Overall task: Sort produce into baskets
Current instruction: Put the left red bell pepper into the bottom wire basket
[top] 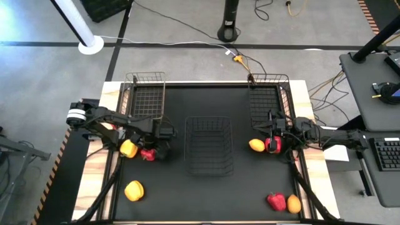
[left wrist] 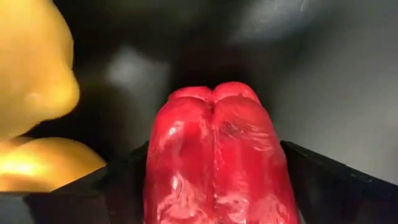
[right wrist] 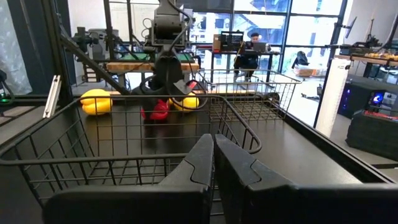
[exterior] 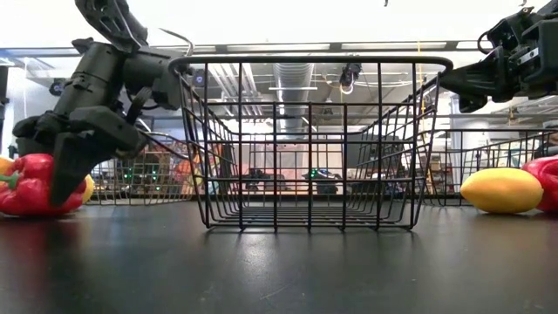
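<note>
A red bell pepper (left wrist: 214, 155) lies on the black table beside a yellow pepper (top: 128, 148), left of the middle wire basket (top: 209, 145). My left gripper (top: 153, 150) points steeply down over the red pepper, open, with one finger on each side of it. My right gripper (right wrist: 214, 155) hangs shut and level above the table's right side, holding nothing, over an orange-yellow fruit (top: 256, 145) and another red pepper (top: 272, 145). Two more wire baskets stand at the far left (top: 147, 100) and far right (top: 269, 100). My left gripper straddles the red pepper's two sides (left wrist: 155, 174) from above, slanting down, while the pepper rests on the table. Whether the fingers (left wrist: 118, 177) touch it, I cannot tell.
A yellow pepper (top: 134, 190) lies near the front left. A red pepper (top: 275, 200) and an orange-yellow fruit (top: 294, 203) lie at the front right. Bare black table shows in front of the middle basket.
</note>
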